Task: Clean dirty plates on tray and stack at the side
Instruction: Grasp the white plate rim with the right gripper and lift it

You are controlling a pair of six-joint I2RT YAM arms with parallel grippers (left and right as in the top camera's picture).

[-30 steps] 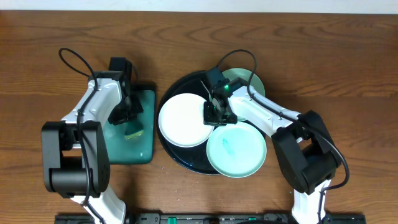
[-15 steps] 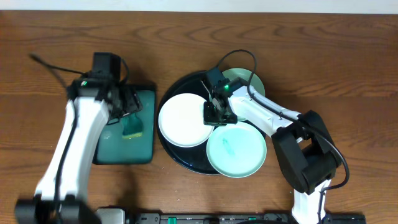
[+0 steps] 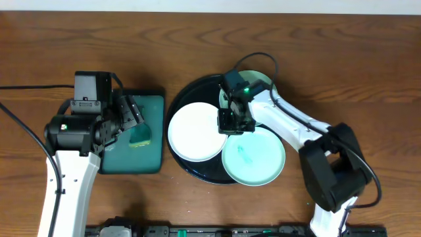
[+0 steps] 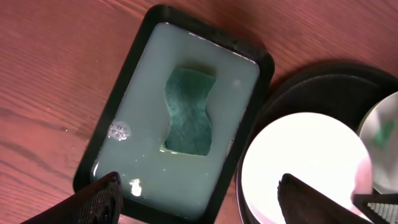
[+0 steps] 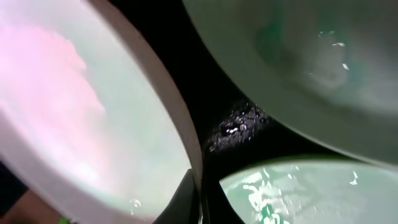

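The black round tray (image 3: 176, 105) holds three plates. A white plate (image 3: 194, 131) lies on its left, a mint plate with a teal smear (image 3: 255, 158) at the front right, and a second mint plate (image 3: 262, 84) at the back, partly under my right arm. My right gripper (image 3: 231, 124) is shut on the white plate's right rim; in the right wrist view the rim (image 5: 180, 130) runs down between the two dark fingers of the gripper (image 5: 200, 199). My left gripper (image 3: 130, 113) hangs open and empty above the teal tray, its gripper (image 4: 199, 199) spread wide.
A rectangular teal tray (image 3: 125, 161) of cloudy liquid (image 4: 137, 124) sits left of the black tray (image 4: 298, 93), with a green sponge (image 4: 189, 112) lying loose in it. Bare wooden table surrounds both trays.
My left gripper opened, let go of the sponge in the teal tray, and rose up and back to the left. The right gripper kept its place at the white plate's rim.
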